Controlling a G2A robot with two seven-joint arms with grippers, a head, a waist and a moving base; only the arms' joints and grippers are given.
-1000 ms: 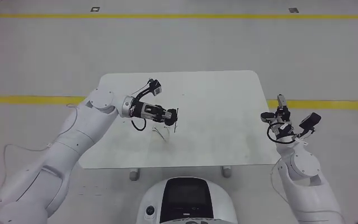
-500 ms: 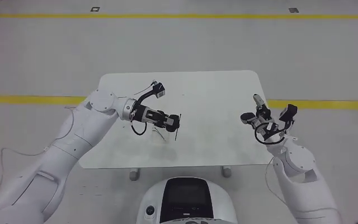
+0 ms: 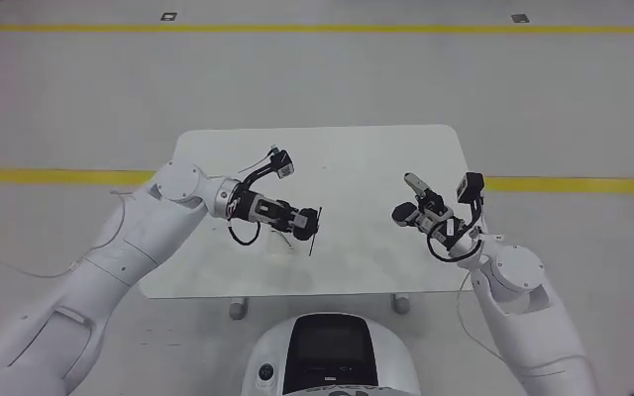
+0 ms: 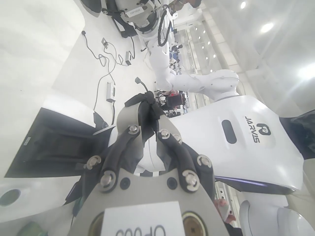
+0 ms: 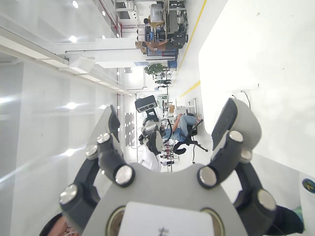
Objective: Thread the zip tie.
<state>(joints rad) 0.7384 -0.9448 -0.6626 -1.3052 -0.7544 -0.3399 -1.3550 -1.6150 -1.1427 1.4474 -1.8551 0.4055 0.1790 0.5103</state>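
At centre frame, over the white table [image 3: 376,158], the left gripper [image 3: 305,222] pinches the black zip tie [image 3: 313,240]. At centre right, the right gripper [image 3: 407,197] gapes wide. Yellow lines [image 3: 317,28] cross the grey floor [image 3: 317,89].

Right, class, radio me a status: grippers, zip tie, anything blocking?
Left gripper shut on zip tie, held above table. Right gripper open, apart from tie. Nothing seen between them.

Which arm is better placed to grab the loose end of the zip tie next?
Probably the right. The right tool is open and empty, above the table, and faces the zip tie. The left tool is busy, shut on that tie.
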